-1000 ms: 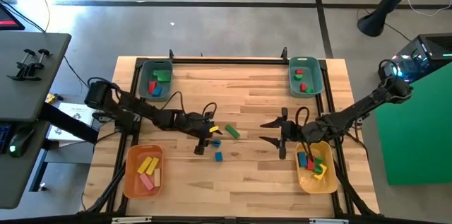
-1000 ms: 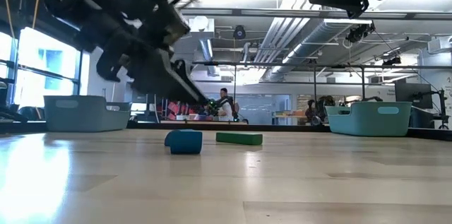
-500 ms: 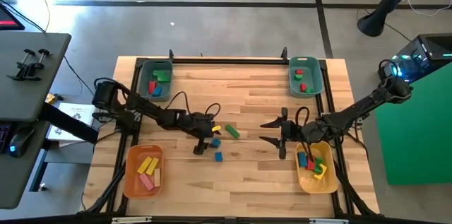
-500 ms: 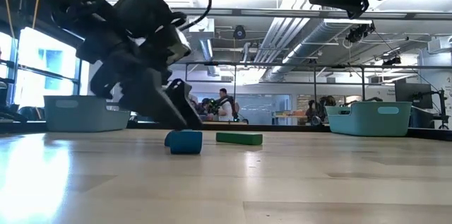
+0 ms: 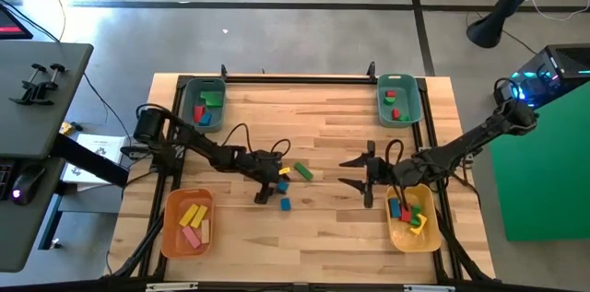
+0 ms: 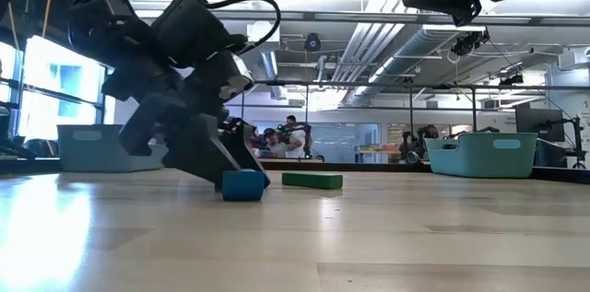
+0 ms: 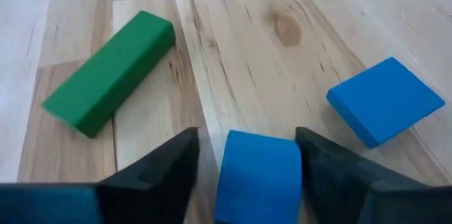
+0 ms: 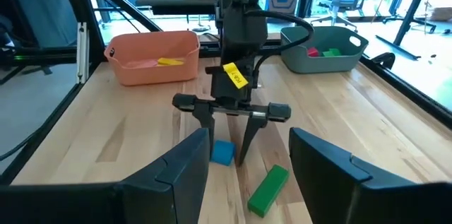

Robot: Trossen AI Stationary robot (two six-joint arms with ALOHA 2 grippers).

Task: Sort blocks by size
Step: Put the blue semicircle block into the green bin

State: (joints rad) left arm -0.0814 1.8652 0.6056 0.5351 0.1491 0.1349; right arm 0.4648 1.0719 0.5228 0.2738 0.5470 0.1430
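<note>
Left wrist view: my left gripper is spread w/ blue cube btwn fingers, not yet pinched; right gripper waits spread, farther off.

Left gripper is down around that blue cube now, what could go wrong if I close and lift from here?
The left gripper is open astride the blue cube, but the cube sits nearer one finger, so closing may twist it or push it out. A second blue block and the green bar lie close by; a skewed close or a low sweep might knock them. The right gripper waits open by the yellow bin.
</note>
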